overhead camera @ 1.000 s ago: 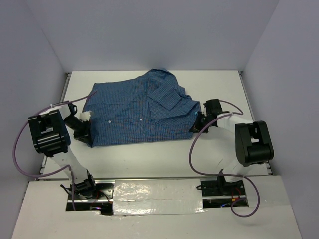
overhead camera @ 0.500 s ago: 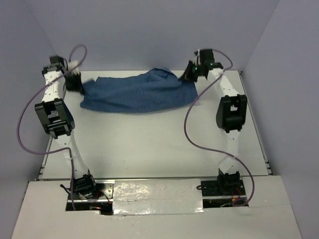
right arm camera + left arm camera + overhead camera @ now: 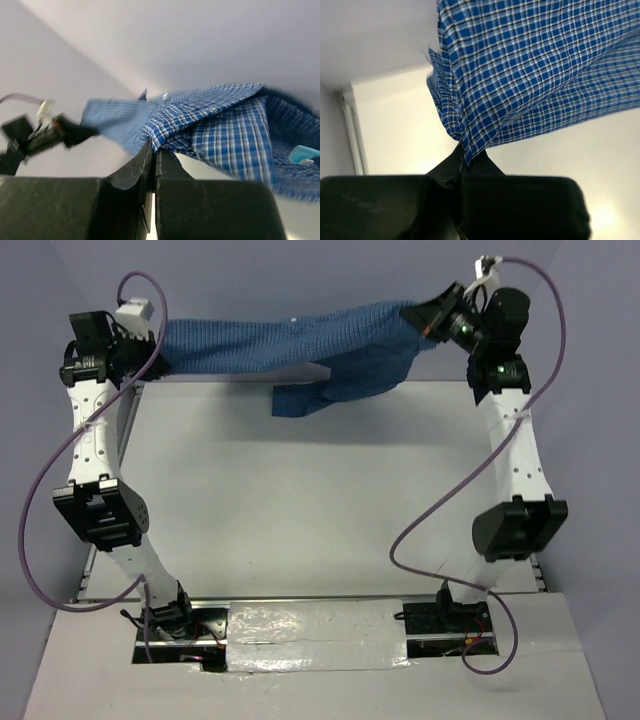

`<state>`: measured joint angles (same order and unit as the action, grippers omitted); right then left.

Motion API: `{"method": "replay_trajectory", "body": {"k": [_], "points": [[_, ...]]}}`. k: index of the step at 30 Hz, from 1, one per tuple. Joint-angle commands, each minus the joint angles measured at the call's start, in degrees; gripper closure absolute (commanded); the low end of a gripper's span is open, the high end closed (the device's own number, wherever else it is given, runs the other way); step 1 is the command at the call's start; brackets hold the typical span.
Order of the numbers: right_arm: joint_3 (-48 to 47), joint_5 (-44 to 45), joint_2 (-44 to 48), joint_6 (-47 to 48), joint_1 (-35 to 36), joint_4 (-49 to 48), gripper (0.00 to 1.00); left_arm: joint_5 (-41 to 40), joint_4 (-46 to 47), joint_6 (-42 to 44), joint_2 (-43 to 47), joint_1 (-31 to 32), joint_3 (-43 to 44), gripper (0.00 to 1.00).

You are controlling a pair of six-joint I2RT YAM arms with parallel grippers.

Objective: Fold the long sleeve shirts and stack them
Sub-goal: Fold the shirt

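Note:
The blue checked long sleeve shirt [image 3: 300,340] hangs in the air, stretched between both raised grippers above the far end of the table. A sleeve or fold [image 3: 300,400] droops below its middle. My left gripper [image 3: 155,340] is shut on the shirt's left edge; the wrist view shows its jaws pinching the cloth [image 3: 520,70] at its tip [image 3: 466,157]. My right gripper [image 3: 420,320] is shut on the right edge; the wrist view shows the cloth [image 3: 225,125] pinched at its tip [image 3: 154,146].
The white table [image 3: 300,510] lies below the shirt, bounded by grey walls at the back and sides. Purple cables [image 3: 440,510] loop off both arms. The left arm shows in the right wrist view [image 3: 40,135].
Both arms rose from the table, lifting the shirt off the surface and up into the air, stretched between them. A second ago it lay flat with the grippers at its sides.

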<state>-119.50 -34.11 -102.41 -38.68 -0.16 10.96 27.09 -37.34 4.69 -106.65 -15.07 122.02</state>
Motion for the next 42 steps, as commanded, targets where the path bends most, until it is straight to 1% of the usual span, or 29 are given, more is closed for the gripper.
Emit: {"method": "replay_trajectory", "body": {"k": [1,3,4,5,6,7,8,9,10,12,15,18,21,22,23,24,25,26,27,28,29,32,34,36,38,39,40,41,42], "points": [[20.27,-0.09,7.35,4.04,0.60,2.22,1.00,-4.31,-11.07,7.68,0.91,-0.31,-8.68,1.00],[29.37,2.72,12.12,6.15,0.60,3.88,1.00,-7.83,-16.76,10.07,2.40,-0.31,-13.01,1.00],[38.20,3.95,16.67,8.07,0.60,6.07,1.00,-11.06,-18.54,12.25,2.67,-0.31,-17.38,1.00],[42.29,5.70,18.81,8.96,0.60,7.13,1.00,-12.31,-20.73,13.58,3.02,-0.40,-19.69,1.00],[46.60,6.50,20.91,9.66,0.60,8.10,1.00,-13.28,-23.19,14.38,3.90,-1.01,-25.19,1.00],[54.82,6.95,24.76,9.93,0.60,9.50,1.00,-13.81,-23.91,16.21,4.43,-1.27,-28.38,1.00],[58.64,7.12,26.54,9.85,0.60,9.87,1.00,-14.17,-24.09,16.93,6.00,-1.54,-31.46,1.00],[62.51,7.13,28.30,9.67,0.60,10.22,1.00,-14.78,-23.83,17.54,6.71,-1.98,-37.58,1.00],[69.42,7.47,31.54,9.41,0.60,10.74,1.00,-16.27,-23.22,18.68,7.85,-2.07,-40.34,1.00],[78.49,8.96,36.02,8.62,0.60,11.45,1.00,-17.33,-22.51,19.65,8.82,-2.50,-47.18,1.00],[88.08,10.81,39.91,6.86,0.60,11.62,1.00,-17.68,-21.98,20.71,10.41,-3.56,-53.96,1.00],[92.94,11.61,42.64,5.46,0.60,12.68,1.00,-21.46,-21.72,21.59,11.81,-4.44,-57.93,1.00],[94.54,13.71,45.01,4.05,0.60,13.64,0.98,-23.14,-23.03,22.29,13.57,-4.62,-59.96,0.98],[94.89,15.02,45.98,3.79,0.60,14.61,0.87,-23.14,-23.39,22.38,13.92,-4.62,-60.57,0.92],[94.98,15.47,46.33,3.61,0.60,15.14,0.79,-23.05,-24.43,22.56,14.71,-4.62,-61.54,0.87],[95.07,15.91,47.12,3.26,0.60,15.93,0.65,-23.14,-24.97,22.64,15.07,-4.70,-62.07,0.78],[95.16,16.61,47.56,2.91,0.60,16.37,0.62,-23.31,-25.41,22.73,15.76,-4.62,-62.68,0.76],[95.16,16.97,48.18,2.12,0.60,17.33,0.58,-24.10,-26.11,22.91,16.21,-4.70,-63.82,0.70],[95.16,17.06,48.62,1.59,0.60,17.77,0.48,-24.45,-26.29,23.00,16.65,-4.79,-64.35,0.67],[94.98,17.75,49.06,1.24,0.60,18.13,0.42,-24.80,-26.64,23.08,17.43,-4.79,-65.32,0.64],[94.37,18.37,50.02,0.36,0.60,19.44,0.33,-25.42,-27.51,23.61,17.70,-4.97,-65.67,0.57],[90.35,23.89,53.17,0.44,0.60,22.86,0.28,-26.39,-28.84,24.31,18.23,-5.41,-64.54,0.50],[85.35,28.46,55.11,3.07,0.60,23.06,0.27,-28.66,-28.58,23.71,17.80,-5.41,-60.44,0.48],[81.64,28.84,54.78,7.88,0.60,21.04,0.31,-29.98,-27.79,22.39,15.70,-5.41,-55.51,0.47],[75.84,25.95,50.49,11.24,0.60,16.65,0.46,-28.60,-27.43,19.84,13.50,-5.06,-44.80,0.46],[73.65,24.54,48.12,14.30,0.60,14.90,0.54,-25.19,-27.52,19.22,11.14,-4.62,-41.11,0.46],[68.58,23.14,45.22,15.20,0.69,13.49,0.62,-23.16,-27.69,18.17,9.72,-3.31,-33.41,0.46],[65.31,19.21,38.67,15.82,0.60,10.86,0.71,-21.22,-27.87,17.82,8.58,-2.34,-29.77,0.47],[62.23,16.47,35.21,16.26,0.78,9.53,0.72,-17.46,-27.79,17.55,6.22,-1.37,-26.77,0.46]]}}
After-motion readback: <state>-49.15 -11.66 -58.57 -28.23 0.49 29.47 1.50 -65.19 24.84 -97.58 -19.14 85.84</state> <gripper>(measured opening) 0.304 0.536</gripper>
